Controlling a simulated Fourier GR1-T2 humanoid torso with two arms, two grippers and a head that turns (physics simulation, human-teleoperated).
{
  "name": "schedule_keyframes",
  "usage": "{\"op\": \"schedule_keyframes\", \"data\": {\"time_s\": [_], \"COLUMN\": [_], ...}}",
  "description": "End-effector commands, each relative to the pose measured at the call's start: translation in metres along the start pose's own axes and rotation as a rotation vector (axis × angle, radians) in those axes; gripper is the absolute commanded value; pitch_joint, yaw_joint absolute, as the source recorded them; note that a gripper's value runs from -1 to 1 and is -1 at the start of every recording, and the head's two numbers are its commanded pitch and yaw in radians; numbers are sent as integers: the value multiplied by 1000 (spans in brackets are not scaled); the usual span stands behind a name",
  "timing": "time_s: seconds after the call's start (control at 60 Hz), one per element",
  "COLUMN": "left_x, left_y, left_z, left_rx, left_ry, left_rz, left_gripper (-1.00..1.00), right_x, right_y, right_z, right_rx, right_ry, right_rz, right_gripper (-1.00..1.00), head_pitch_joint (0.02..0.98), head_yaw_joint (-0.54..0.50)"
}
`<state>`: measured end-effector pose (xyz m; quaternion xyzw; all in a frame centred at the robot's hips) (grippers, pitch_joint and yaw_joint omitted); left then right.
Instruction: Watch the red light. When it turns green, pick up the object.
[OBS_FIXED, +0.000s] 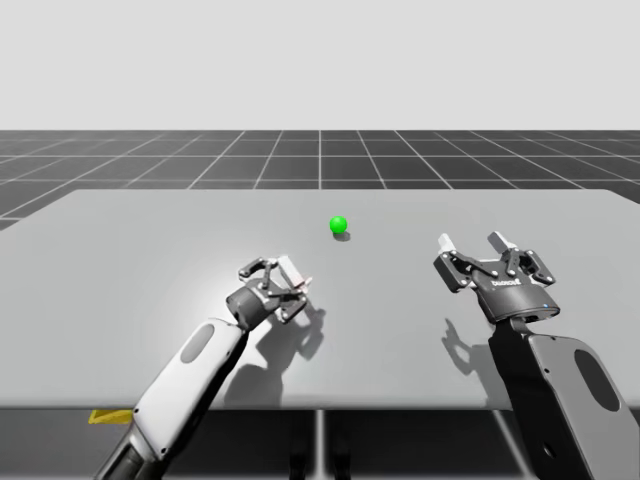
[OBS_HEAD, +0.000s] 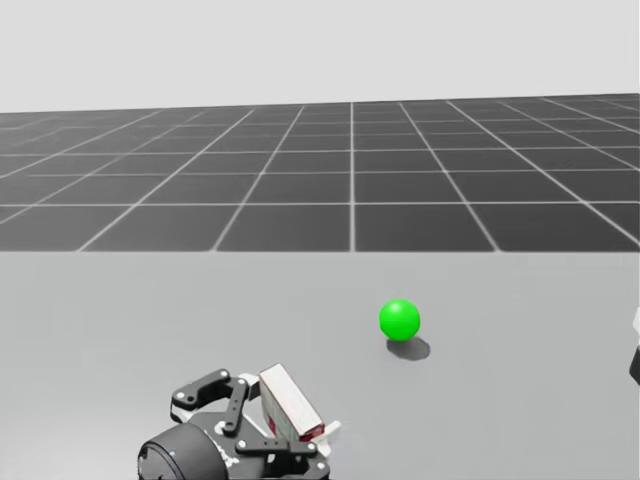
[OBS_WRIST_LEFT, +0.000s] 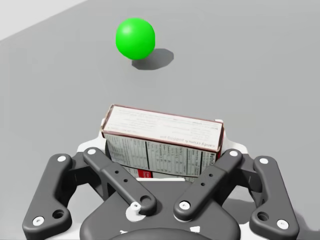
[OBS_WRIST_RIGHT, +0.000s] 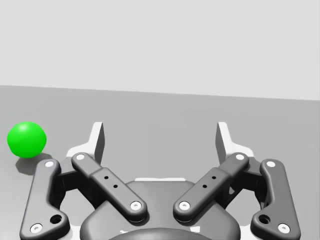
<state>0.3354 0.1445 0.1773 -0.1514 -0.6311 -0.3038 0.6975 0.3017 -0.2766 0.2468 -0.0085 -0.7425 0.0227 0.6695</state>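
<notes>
Nearest in the high view, my left gripper is clamped on the white-and-red box left of the table's middle, toward its near edge, while my right gripper stands wide and empty toward the right edge and the light glows green (the go signal) mid-table. From the head, the box sits tilted between the fingers, so I judge a slow, straight lift with a steady squeeze best. The left wrist view shows panels of fine print and a red band on the box, which I leave unread; the right wrist view shows spread fingers with nothing between them.
</notes>
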Motion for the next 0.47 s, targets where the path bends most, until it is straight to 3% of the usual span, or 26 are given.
{"op": "schedule_keyframes", "data": {"time_s": [0.017,0.217,0.317,0.467], "left_x": [41,80,113,158], "left_y": [1,10,15,19], "left_z": [-3,2,5,11], "left_rx": [-96,-64,-34,21], "left_ry": [-65,-126,-177,-263], "left_rz": [-73,-127,-172,-199], "left_gripper": [1000,1000,1000,1000], "right_x": [0,-1,-1,-1], "right_y": [0,1,1,1], "right_z": [0,0,0,0], "right_rx": [1,2,2,3], "right_ry": [1,4,4,5], "right_rz": [1,-1,-1,1], "right_gripper": [-1000,-1000,-1000,-1000], "head_pitch_joint": [428,431,432,433], "head_yaw_joint": [71,71,71,71]}}
